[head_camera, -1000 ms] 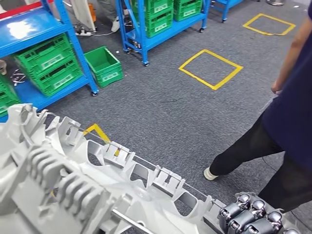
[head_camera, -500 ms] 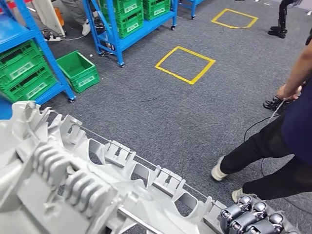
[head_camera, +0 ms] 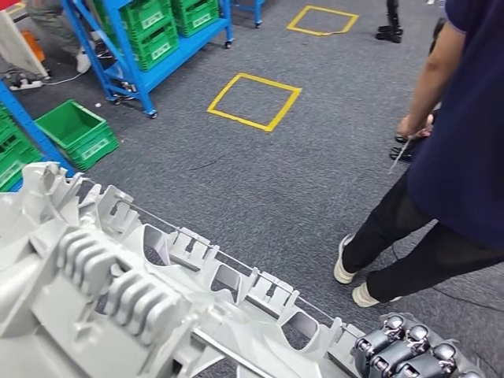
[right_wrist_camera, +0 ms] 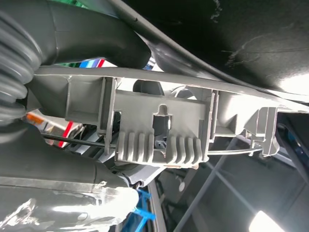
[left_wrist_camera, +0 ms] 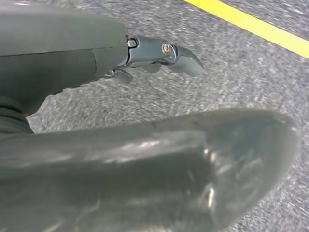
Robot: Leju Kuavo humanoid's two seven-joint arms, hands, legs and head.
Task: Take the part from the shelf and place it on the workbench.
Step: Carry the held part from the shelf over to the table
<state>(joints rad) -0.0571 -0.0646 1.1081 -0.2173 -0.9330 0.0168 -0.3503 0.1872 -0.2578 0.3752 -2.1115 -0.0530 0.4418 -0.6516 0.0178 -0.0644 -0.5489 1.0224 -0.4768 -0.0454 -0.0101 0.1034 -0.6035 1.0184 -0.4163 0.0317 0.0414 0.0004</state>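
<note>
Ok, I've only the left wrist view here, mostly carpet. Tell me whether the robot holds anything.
Observer: Yes, a long pale grey ribbed plastic part lies across the bottom of the head view.
Operator: Say which hand has it.
Observer: The right hand grips its right end, fingers curled over the edge.
Operator: Report anyone nearby.
Observer: A person in a dark blue top stands close on the robot's right.

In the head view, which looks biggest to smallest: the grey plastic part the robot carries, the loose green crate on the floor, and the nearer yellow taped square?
1. Grey part, by far the largest, though it is nearest the camera.
2 and 3. Yellow taped square and green crate look alike in extent; I would not rank them.
</note>
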